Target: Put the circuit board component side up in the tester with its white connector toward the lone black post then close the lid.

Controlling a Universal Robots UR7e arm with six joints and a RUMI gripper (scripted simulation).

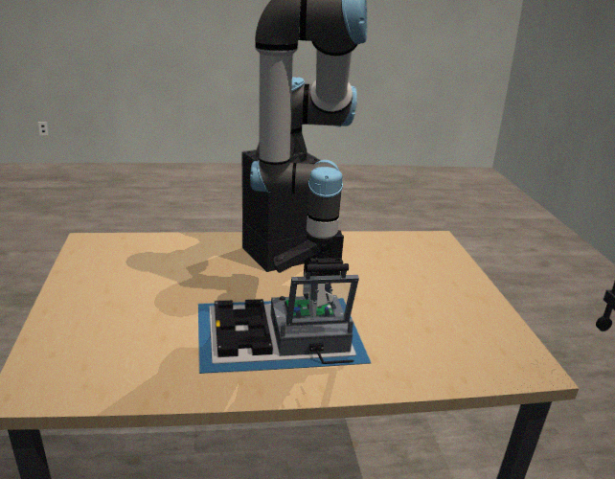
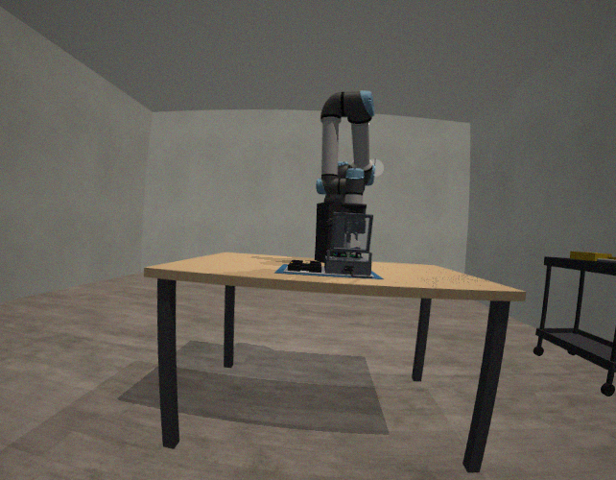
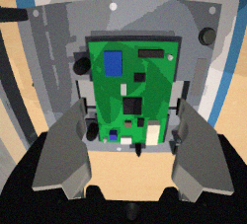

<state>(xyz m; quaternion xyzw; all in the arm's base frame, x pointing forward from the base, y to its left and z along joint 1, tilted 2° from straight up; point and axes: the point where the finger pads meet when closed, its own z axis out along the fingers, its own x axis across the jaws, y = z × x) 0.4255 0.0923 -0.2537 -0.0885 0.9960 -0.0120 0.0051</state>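
The green circuit board (image 3: 132, 95) lies component side up in the grey tester. Its white connector (image 3: 153, 134) sits at the board's end nearest the bottom of the wrist view. A lone black post (image 3: 206, 37) stands at the tester's upper right; two more black posts (image 3: 81, 65) stand on the left. My gripper (image 3: 131, 99) is open, one finger on each side of the board with a gap on both sides. In the top view the gripper (image 1: 318, 299) reaches down into the tester (image 1: 312, 330) behind the upright transparent lid (image 1: 323, 301). The black tray (image 1: 243, 327) holds no board.
Tray and tester stand on a blue mat (image 1: 282, 355) on the wooden table. A black lever (image 1: 329, 356) sticks out at the tester's front. The arm's black base (image 1: 269, 216) stands behind. A black cart (image 2: 581, 304) stands far right on the floor.
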